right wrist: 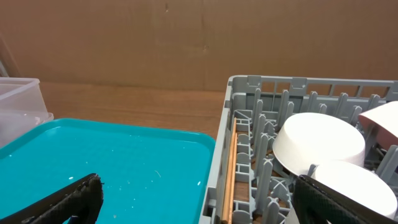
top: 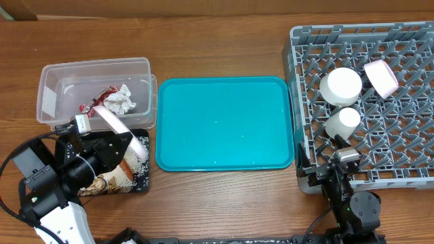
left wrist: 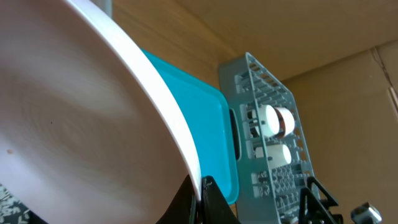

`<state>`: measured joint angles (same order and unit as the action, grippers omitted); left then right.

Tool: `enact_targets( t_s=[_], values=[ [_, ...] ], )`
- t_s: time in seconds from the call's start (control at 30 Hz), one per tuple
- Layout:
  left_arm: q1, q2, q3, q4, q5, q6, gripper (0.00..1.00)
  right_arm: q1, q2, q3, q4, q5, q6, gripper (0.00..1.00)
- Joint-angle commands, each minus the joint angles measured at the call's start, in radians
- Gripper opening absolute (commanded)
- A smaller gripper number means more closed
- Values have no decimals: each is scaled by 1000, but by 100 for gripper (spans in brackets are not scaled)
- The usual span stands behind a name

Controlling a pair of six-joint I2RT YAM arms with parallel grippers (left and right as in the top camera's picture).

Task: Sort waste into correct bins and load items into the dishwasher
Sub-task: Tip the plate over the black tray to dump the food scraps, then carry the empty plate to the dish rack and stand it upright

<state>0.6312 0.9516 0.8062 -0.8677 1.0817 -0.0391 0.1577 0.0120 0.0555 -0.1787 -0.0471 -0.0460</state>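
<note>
My left gripper is shut on the rim of the large white plate, held tilted over the black tray, where beige scraps with rice lie. The plate fills the left half of the left wrist view. The clear tub holds the crumpled napkin and red wrapper. The grey rack holds two white bowls and a cup; chopsticks lie along its left edge. My right gripper is open and empty at the rack's front left corner.
The teal serving tray lies between the bins and the rack, bare but for small specks. Wooden tabletop runs along the far side, with a brown wall behind in the right wrist view.
</note>
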Motion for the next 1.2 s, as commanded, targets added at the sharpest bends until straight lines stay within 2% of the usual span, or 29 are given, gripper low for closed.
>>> enact_targets(
  t_s=[0.0,0.17,0.27,0.4,0.47,0.67,0.77,0.8,0.83,0.93,1.17],
  values=[
    [11,-12,2,5,71,50,4,-1,-9,-5,5,1,-3,100],
    [7,-11,2,2,83,58,4,-1,-9,-5,5,1,-3,100],
    [-14,-9,5,16,159,58,4,-1,-9,-5,5,1,-4,100],
    [-116,-9,25,99,175,-37,4,-1,-9,-5,5,1,-4,100],
    [-211,-9,32,224,146,-143,4,-1,-9,-5,5,1,-4,100],
    [-510,53,32,818,-26,-528,4,-1,-9,-5,5,1,-4,100],
    [-623,173,33,1173,-64,-713,4,-1,-9,-5,5,1,-4,100],
    [-689,286,48,1406,-69,-842,4,-1,-9,-5,5,1,-4,100],
    [-721,358,71,1513,-68,-911,4,-1,-9,-5,5,1,-3,100],
    [-809,563,192,1662,-54,-1014,4,-1,-9,-5,5,1,-3,100],
    [-988,928,571,1683,-51,-1069,4,-1,-9,-5,5,1,-4,100]
  ],
)
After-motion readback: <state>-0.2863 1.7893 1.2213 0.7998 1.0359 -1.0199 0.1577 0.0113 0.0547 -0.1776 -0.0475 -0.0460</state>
